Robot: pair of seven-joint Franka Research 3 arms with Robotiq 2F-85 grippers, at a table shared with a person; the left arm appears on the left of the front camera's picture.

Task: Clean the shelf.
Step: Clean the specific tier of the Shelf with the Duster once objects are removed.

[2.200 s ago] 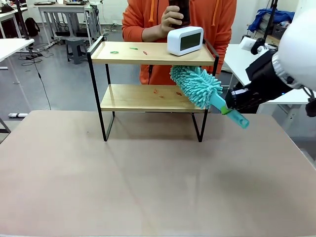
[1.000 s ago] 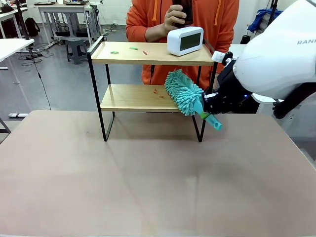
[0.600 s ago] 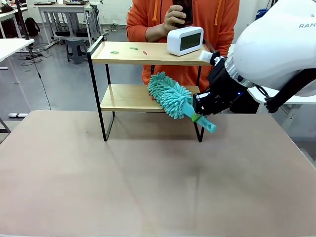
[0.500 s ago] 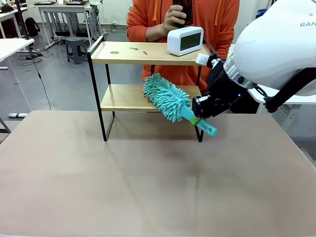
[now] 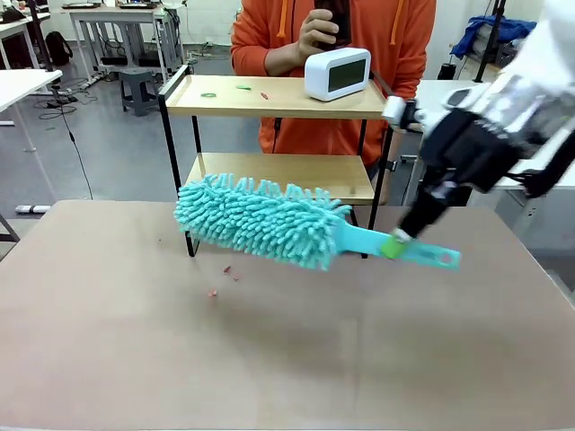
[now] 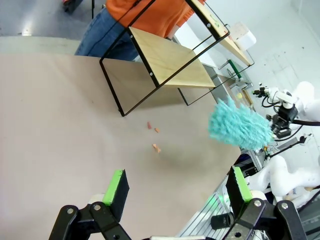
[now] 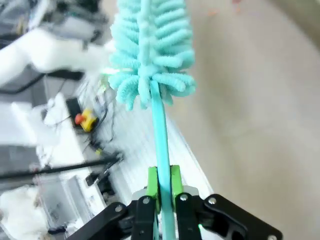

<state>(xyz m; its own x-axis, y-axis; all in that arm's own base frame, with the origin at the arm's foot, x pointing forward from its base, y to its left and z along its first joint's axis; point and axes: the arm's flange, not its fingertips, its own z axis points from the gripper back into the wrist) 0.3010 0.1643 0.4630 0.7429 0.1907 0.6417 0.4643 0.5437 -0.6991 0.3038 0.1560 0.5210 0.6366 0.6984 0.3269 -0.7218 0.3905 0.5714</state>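
Note:
The shelf (image 5: 278, 166), two light boards in a black frame, stands at the table's far side; its lower board (image 6: 170, 61) is bare. My right gripper (image 5: 395, 242) is shut on the handle of a teal fluffy duster (image 5: 260, 220), held level in front of the shelf, well above the table. The right wrist view has the duster's head (image 7: 150, 45) above the clamped handle (image 7: 162, 165). Small red scraps (image 5: 223, 278) lie on the table under the duster, also (image 6: 154, 137). Small green and red scraps (image 5: 235, 90) lie on the top board. My left gripper (image 6: 177, 187) hangs open above the table.
A white clock (image 5: 337, 74) stands at the top board's right end. A person in an orange hoodie (image 5: 332, 36) stands behind the shelf holding a dark phone. The brown table (image 5: 287, 359) spreads wide in front. Other white tables and a stool stand behind.
The duster swept left across the lower board and came off it forward over the table. The red scraps went from the lower board to the table. The right arm drew back to the right.

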